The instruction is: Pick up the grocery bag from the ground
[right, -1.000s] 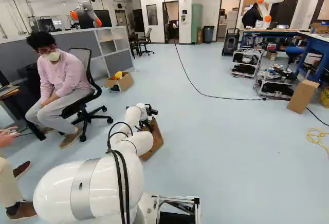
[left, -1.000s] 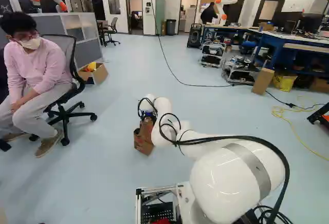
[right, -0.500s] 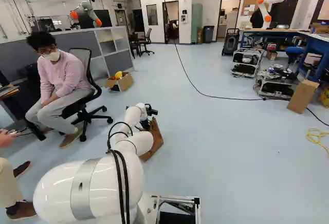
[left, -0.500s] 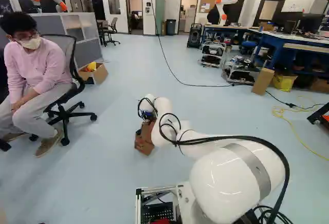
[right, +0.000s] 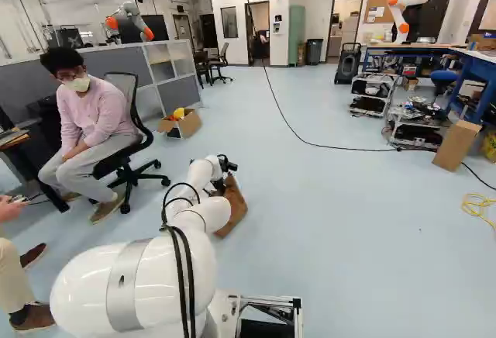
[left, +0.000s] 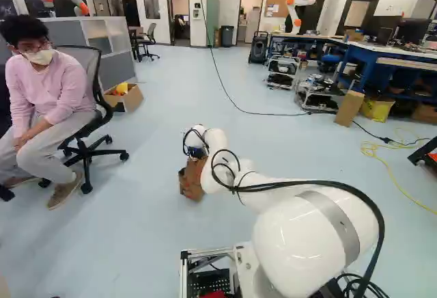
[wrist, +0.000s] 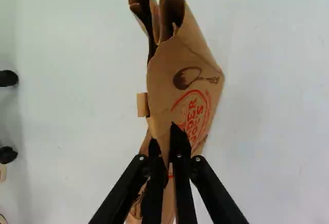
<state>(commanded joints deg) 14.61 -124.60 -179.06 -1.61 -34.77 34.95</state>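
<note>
The gripper [right: 218, 186] is clamped on the grocery bag [wrist: 180, 82]; both black fingers [wrist: 179, 144] press its brown paper from two sides. The bag is creased, with curled paper edges ahead of the fingers and red and dark printing on one face. Whether its underside touches the floor [right: 349, 229] cannot be determined. The white arm [left: 311, 243] reaches forward to the gripper from the near side. To the left, well apart from the bag, a person [left: 51, 96] sits on an office chair [left: 80, 59]. Beyond the chair stands an open cardboard box [left: 130, 99] with yellow contents. At the far right are carts [left: 281, 72] and a blue workbench [right: 484, 67]. Another robot [right: 399, 20] stands in the far background. A black cable [left: 263, 113] crosses the floor.
</note>
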